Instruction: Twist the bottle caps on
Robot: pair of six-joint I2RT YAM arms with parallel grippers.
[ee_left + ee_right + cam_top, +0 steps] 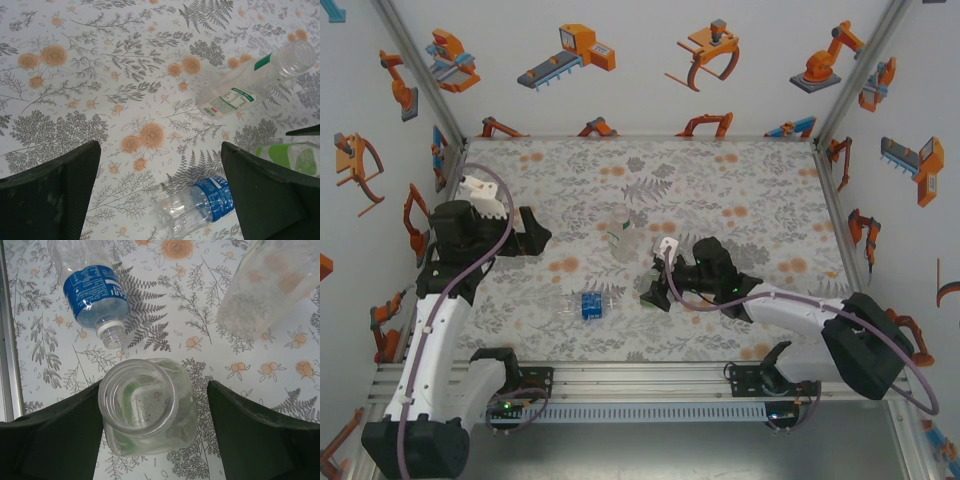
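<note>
The green-tinted bottle (145, 410) stands upright with its mouth uncapped between the fingers of my right gripper (155, 390). The left finger touches it and a gap remains on the right, so the gripper is open. A blue-label bottle (92, 287) lies on its side just beyond, its neck bare. The white-and-green-label bottle (235, 95) stands uncapped farther back (620, 238). My left gripper (160, 150) hovers wide open above the mat, left of the bottles, holding nothing. The bottle caps are out of view.
The floral mat (720, 190) covers the table inside a white-walled enclosure. An aluminium rail (640, 375) runs along the near edge, close to the lying blue-label bottle (588, 306). The right gripper (655, 290) works in the middle of the mat.
</note>
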